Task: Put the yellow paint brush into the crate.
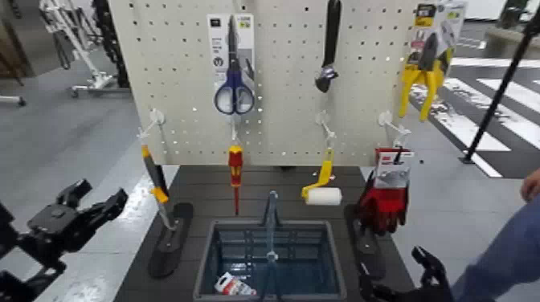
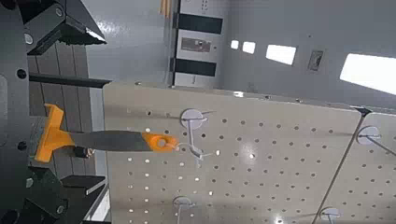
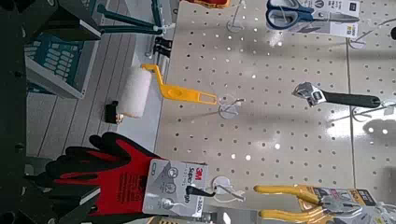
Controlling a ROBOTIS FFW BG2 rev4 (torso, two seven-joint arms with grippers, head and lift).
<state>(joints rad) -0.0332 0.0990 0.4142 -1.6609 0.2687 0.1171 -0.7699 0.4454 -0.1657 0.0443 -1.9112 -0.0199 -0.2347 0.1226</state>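
"Head view?"
"The dark ribbed bench (image 1: pixel 281 181) is edged by grey floor (image 1: pixel 64 153). At left, the scraper is hung lengthwise, blade down; left claw (image 1: pixel 103 193) and near-right claw (image 1: pixel 393 263) are spread wide."
"Left wrist?"
"Orange tip, grey shaft."
"Right wrist?"
"Pale pegboard (image 3: pixel 271 121) is shown."

Between the left gripper's open jaws (image 1: pixel 95 210) and the hanging scraper runs an open gap. Beyond the scraper, on the jaws' far side, the red-and-yellow screwdriver (image 1: pixel 236 178) hangs in the way toward the crate (image 1: pixel 272 261). The crate's tall central handle (image 1: pixel 272 233) splits its mouth (a thin bar, but upright), leaving room on either side.
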